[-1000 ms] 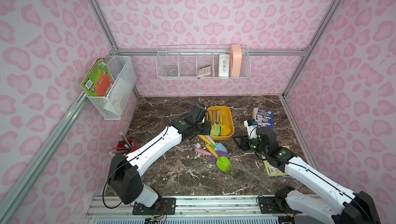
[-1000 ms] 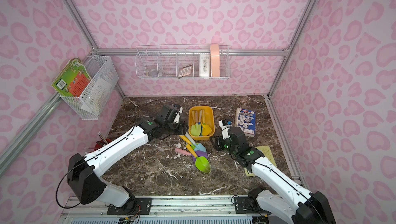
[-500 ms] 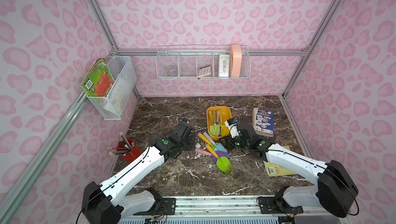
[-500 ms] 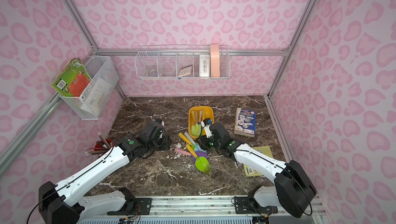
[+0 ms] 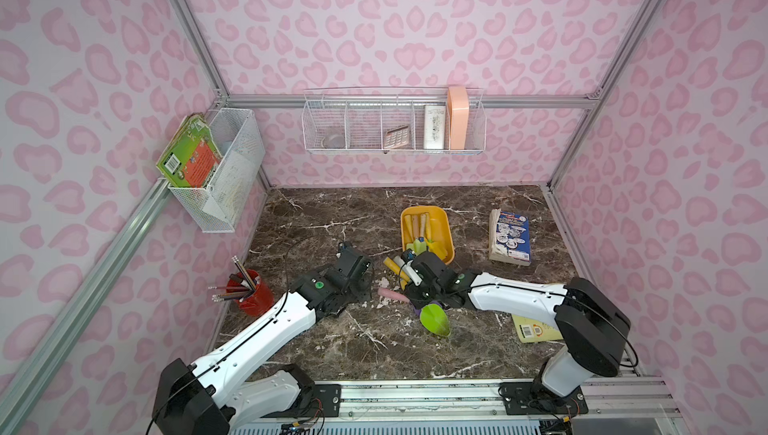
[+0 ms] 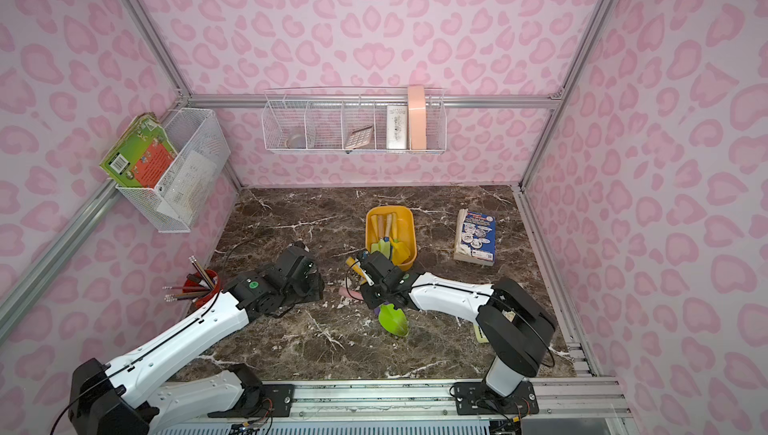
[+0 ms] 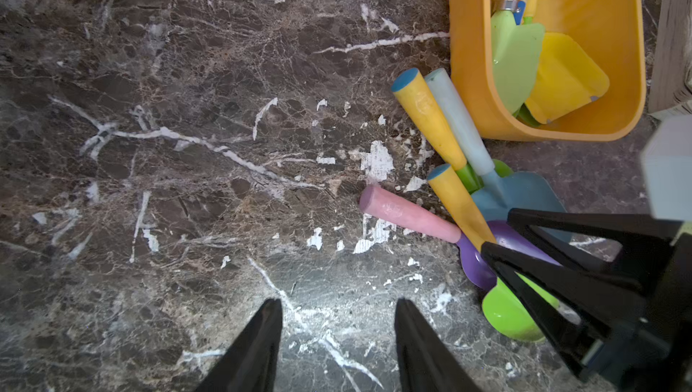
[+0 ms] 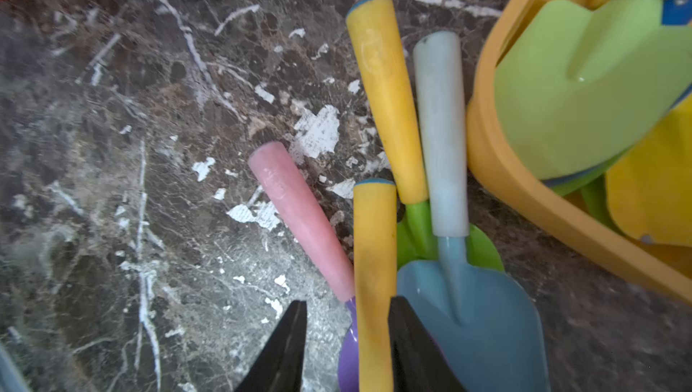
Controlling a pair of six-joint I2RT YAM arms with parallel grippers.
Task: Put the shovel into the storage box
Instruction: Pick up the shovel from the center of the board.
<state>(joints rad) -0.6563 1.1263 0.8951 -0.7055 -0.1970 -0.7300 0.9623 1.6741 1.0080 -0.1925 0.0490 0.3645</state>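
fyi right end effector (image 8: 348,300) half-open around the yellow-handled shovel (image 8: 374,251), left end effector (image 7: 339,302) open, empty; closing might pinch the purple blade (image 7: 475,262) too

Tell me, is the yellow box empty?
Not empty. Inside the box lie a green shovel and a yellow shovel.

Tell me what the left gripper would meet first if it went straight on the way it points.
Probably the bare marble tabletop: the left gripper points down at it with nothing between. The pink handle lies off to one side.
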